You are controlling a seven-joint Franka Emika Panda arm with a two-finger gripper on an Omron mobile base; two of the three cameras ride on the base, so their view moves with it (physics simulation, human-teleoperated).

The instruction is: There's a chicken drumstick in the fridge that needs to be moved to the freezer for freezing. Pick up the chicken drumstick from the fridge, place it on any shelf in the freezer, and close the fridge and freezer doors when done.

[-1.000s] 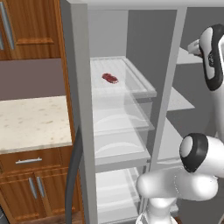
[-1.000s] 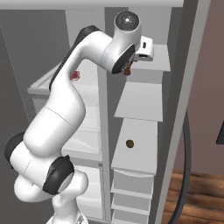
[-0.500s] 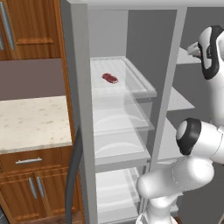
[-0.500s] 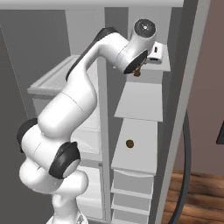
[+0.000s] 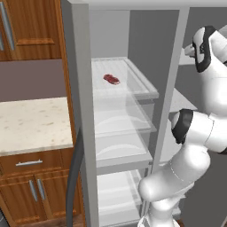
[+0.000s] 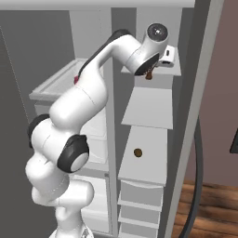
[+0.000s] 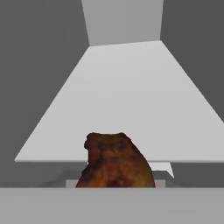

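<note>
My gripper [image 6: 151, 69] is shut on the chicken drumstick [image 6: 149, 75], a dark brown lump that hangs just over the front edge of the freezer's top white shelf [image 6: 162, 80]. In the hand view the drumstick [image 7: 116, 161] sits low in the middle, and the white shelf [image 7: 124, 96] stretches away beyond it to the grey back wall. The freezer [image 6: 155, 23] stands open, and so does the fridge [image 5: 111, 35] with its clear shelves to the left.
A flat red slab of meat [image 5: 111, 79] lies on the fridge's top clear shelf [image 5: 142, 86]. A small brown round thing [image 6: 137, 152] rests on a lower freezer shelf, above white drawers [image 6: 139, 193]. Dark bar handles [image 6: 199, 181] [image 5: 74, 177] flank the open doors. A stone counter [image 5: 31, 124] lies left.
The arm has reached further right and deeper into the freezer, carrying the drumstick over the top shelf's front edge. The grip stays the same.
</note>
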